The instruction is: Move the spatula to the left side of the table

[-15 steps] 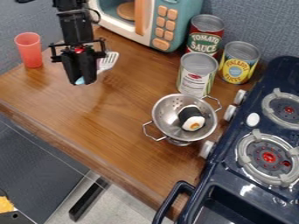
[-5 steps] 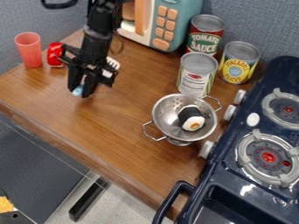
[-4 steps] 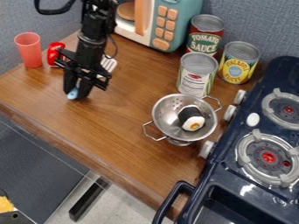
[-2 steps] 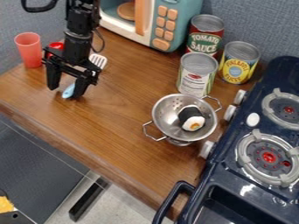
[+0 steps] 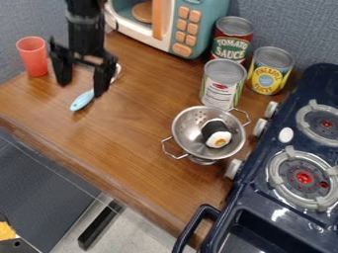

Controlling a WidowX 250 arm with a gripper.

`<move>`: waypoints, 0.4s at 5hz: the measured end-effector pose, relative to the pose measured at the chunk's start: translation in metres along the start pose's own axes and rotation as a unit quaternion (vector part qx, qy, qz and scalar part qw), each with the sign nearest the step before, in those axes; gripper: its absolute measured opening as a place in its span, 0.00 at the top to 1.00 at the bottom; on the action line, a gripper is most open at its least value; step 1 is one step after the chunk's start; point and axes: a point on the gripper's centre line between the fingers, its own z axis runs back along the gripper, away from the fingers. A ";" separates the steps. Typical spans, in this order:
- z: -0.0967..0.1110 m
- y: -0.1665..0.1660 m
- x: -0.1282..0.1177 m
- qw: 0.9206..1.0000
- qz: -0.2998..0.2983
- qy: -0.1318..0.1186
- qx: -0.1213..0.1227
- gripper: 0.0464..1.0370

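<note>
While its handle (image 5: 81, 101) points lower-left, the spatula (image 5: 88, 94) lies diagonally.

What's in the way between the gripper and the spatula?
Nothing that I can see. The open gripper hangs right by the spatula's blue handle, which lies on the table. The red cup stands off to the picture's left, not between them.

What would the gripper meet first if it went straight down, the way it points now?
Most likely the spatula or the wooden table right beside it. The open gripper hangs over that spot, but this slanted view leaves its height unclear, so I can't say which comes first.
</note>
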 end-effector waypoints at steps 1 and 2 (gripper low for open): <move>0.019 -0.012 -0.005 0.999 -0.030 -0.026 0.001 0.04; 0.022 -0.022 -0.010 0.998 -0.065 -0.012 0.006 0.04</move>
